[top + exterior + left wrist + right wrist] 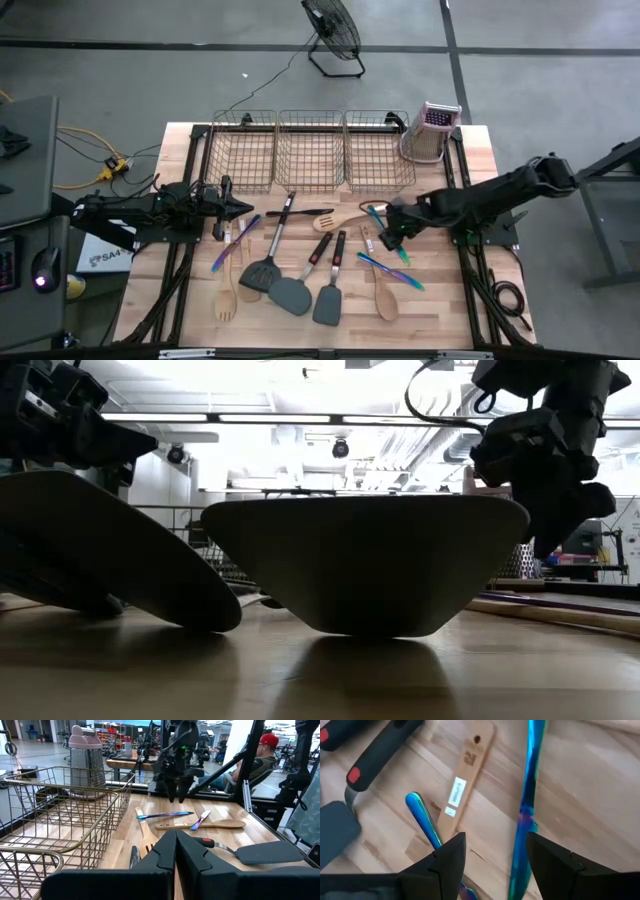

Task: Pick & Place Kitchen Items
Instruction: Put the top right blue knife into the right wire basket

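Observation:
Several long-handled kitchen items lie flat on the wooden table (450,300): dark grey spatulas (292,293), pale wooden spoons (385,298) and slim blue-purple pieces (392,270). My right gripper (385,238) hangs open, pointing steeply down over the right part of the spread. In the right wrist view its fingers (447,860) stand on either side of a blue-purple piece (525,820), above it and apart from it, beside a labelled wooden handle (462,785). My left gripper (235,208) waits shut and level at the table's left (176,850).
Three wire baskets (310,150) stand in a row along the far edge, with an upright metal grater (432,130) at their right. A fan (335,35) stands on the floor beyond. A person in a red cap (260,755) sits past the table's right side.

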